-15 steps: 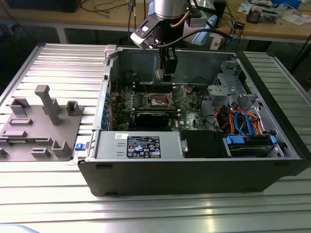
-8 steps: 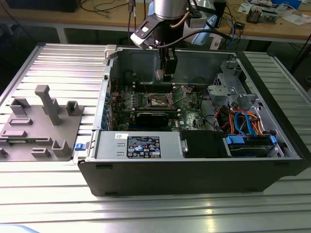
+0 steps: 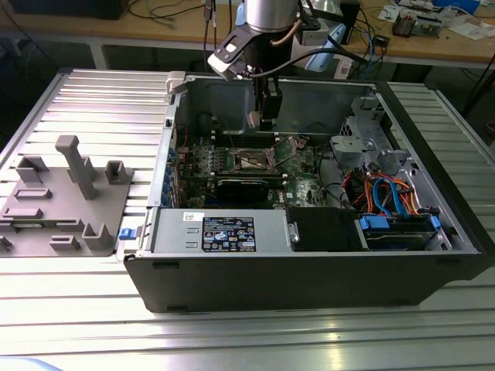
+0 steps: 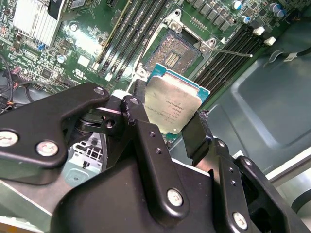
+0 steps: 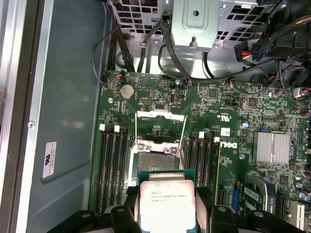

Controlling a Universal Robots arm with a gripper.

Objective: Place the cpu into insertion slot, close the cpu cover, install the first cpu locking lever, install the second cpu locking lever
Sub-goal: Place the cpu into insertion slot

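My gripper (image 3: 268, 116) hangs inside the open computer case, a little above the motherboard. It is shut on the cpu (image 4: 172, 109), a flat square chip with a dull silver top and a green edge, held by two opposite sides between the black fingers (image 4: 138, 109). In both wrist views the insertion slot (image 5: 156, 161) lies bare just past the chip, its contact field (image 4: 172, 54) uncovered. The cpu cover (image 5: 160, 116) stands swung open behind the slot. A thin locking lever (image 4: 233, 52) sticks out beside the socket, unlatched.
Memory slots (image 5: 114, 165) flank the socket on both sides. A black card (image 3: 244, 188), a power supply (image 3: 224, 232), a drive cage (image 3: 371, 139) and coloured cables (image 3: 390, 193) fill the case. A grey fixture plate (image 3: 69, 193) lies at the exterior view's left.
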